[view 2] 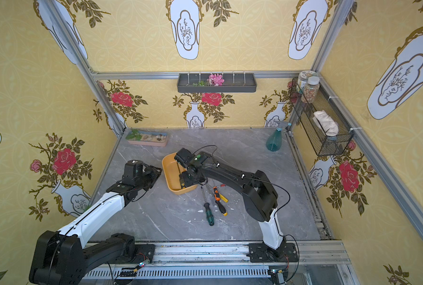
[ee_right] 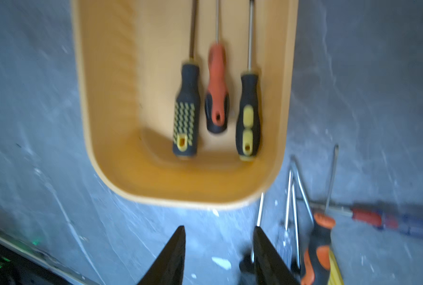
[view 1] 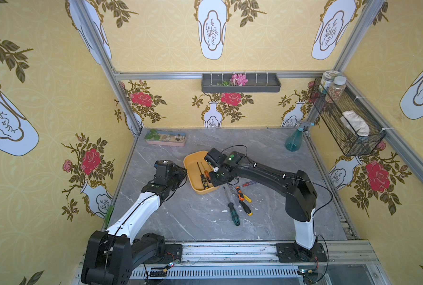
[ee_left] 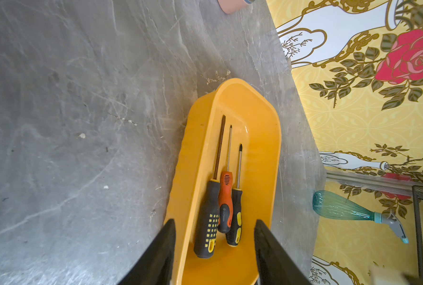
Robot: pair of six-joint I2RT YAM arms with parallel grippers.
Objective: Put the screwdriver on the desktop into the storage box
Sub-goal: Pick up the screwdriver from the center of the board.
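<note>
The yellow-orange storage box (view 1: 190,164) (view 2: 169,172) stands mid-desktop (view 1: 180,217). Three screwdrivers lie side by side in it: a black-yellow one (ee_left: 208,217), an orange-black one (ee_left: 225,204) and another black-yellow one (ee_left: 236,217). On the desktop just past the box's near end lie a green-handled screwdriver (view 1: 233,213), an orange-black one (view 1: 242,199) (ee_right: 319,246) and a red-blue one (ee_right: 378,219). My left gripper (ee_left: 214,232) is open, with its fingers beside the box's left side; contact is unclear. My right gripper (ee_right: 220,237) hangs open and empty by the loose screwdrivers beside the box. Its view is blurred.
A pink pebble tray (view 1: 166,138) sits at the back left and a teal spray bottle (view 1: 294,140) at the back right. A dark wall tray (view 1: 241,82) and a wire basket (view 1: 346,118) hang above. White chips dot the desktop.
</note>
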